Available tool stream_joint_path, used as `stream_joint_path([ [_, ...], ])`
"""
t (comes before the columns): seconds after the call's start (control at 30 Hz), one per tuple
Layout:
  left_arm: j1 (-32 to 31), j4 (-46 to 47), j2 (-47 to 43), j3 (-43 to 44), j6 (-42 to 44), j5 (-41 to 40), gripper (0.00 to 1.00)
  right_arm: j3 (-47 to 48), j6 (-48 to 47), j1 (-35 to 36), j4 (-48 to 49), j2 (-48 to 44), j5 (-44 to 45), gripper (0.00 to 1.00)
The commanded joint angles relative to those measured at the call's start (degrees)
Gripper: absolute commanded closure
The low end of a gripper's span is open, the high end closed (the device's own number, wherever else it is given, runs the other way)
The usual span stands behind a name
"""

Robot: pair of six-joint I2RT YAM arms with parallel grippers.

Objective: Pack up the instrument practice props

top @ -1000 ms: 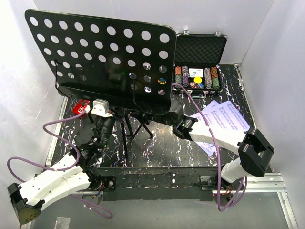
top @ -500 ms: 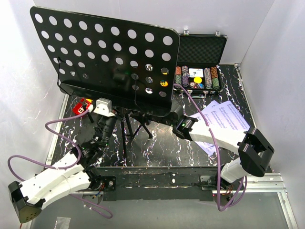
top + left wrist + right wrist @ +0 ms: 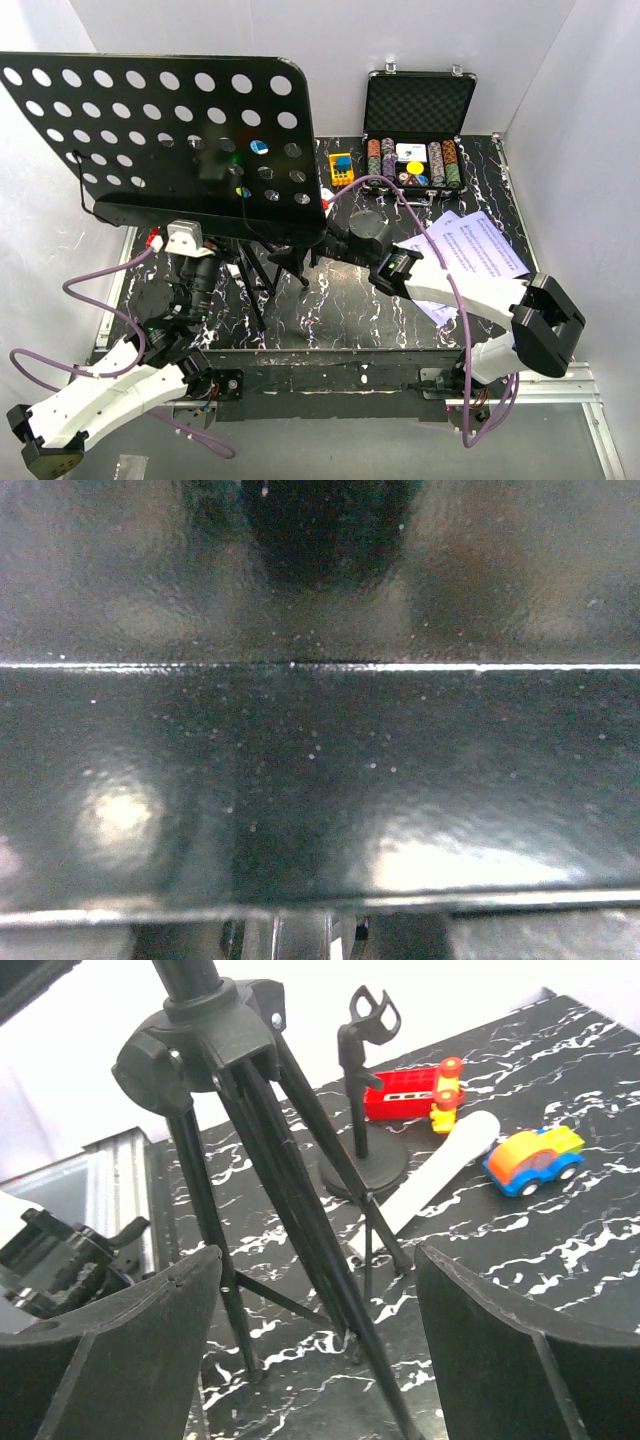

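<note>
The black music stand has a large hole-punched desk that fills the upper left of the top view. Its tripod legs stand below it. My left gripper sits under the desk's lower lip, shut on it. Black metal fills the left wrist view and hides the fingers. My right gripper stands open beside the tripod, and the legs run between its wide fingers without touching them. White sheet-music pages lie at the right, partly under my right arm. A black clip stand on a round base stands behind the tripod.
An open black case of poker chips stands at the back. A yellow toy block lies near it. A red toy block, a white tube and an orange-and-blue toy car lie past the tripod. White walls close both sides.
The desk has swung to the left together with my left arm. My right gripper has opened and let go of the stand near its right side.
</note>
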Motion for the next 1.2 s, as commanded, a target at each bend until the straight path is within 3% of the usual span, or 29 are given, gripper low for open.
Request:
stream_joint_path([
  [0.0,-0.19,-4.07,-2.64,-0.11,0.23,-1.53,1.00,2.80,4.19,2.35,3.05,0.74,-0.90,0.14],
  [0.27,-0.19,-10.41,-4.49,1.03,-1.18,-0.04,1.00,6.93,-0.63,9.55,3.75,4.88,7.53,0.12],
  [0.47,-0.19,-11.72,-4.84,0.94,-2.41,0.57,1.00,12.29,-6.69,14.83,2.78,10.14,26.59,0.11],
  [0.9,-0.28,-18.05,-8.27,1.65,-5.14,1.71,1.00,18.18,-8.99,16.68,1.37,18.06,35.41,0.09],
  [1.0,-0.19,-18.05,-7.74,1.99,-5.58,2.42,1.00,17.22,-8.99,16.59,4.09,18.77,33.92,0.20],
  [1.17,-0.28,-17.27,-6.60,2.52,-5.84,4.26,1.00,15.37,-11.10,16.51,6.82,19.29,32.95,0.56],
])
